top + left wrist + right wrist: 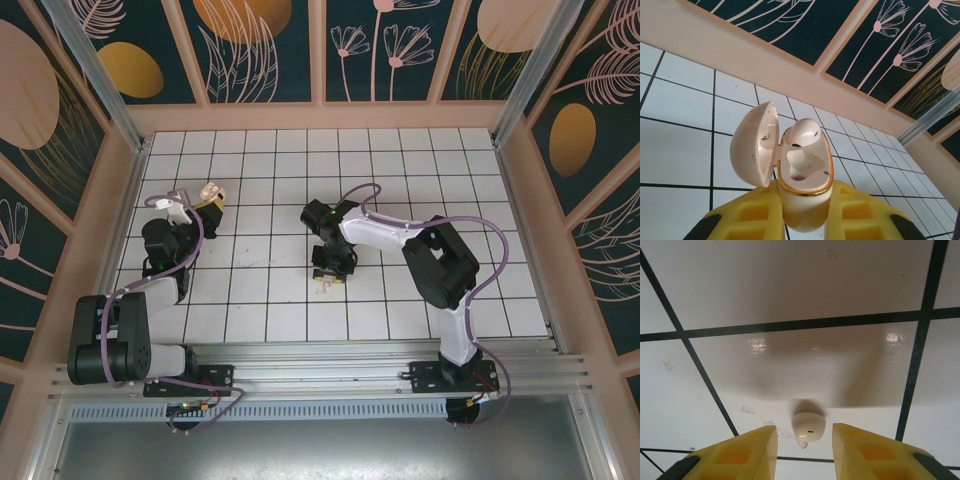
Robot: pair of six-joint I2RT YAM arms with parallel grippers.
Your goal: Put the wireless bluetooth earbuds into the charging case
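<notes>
My left gripper (805,194) is shut on the charging case (805,175), a cream shell with a gold rim, held upright at the table's far left (210,190). Its lid (754,145) hangs open to the left. One earbud (805,132) sits in the far slot, and the near slot is hollow. A second earbud (809,426) lies on a white tile, stem toward the camera. My right gripper (804,432) is open, its yellow fingers (752,450) either side of that earbud with a gap on each side. From above, the right gripper (328,280) points down mid-table.
The white tiled floor (400,170) with black grout lines is boxed in by dark floral wall panels (260,50). The left gripper (208,197) is close to the left wall (120,190). An aluminium rail (330,365) runs along the near edge.
</notes>
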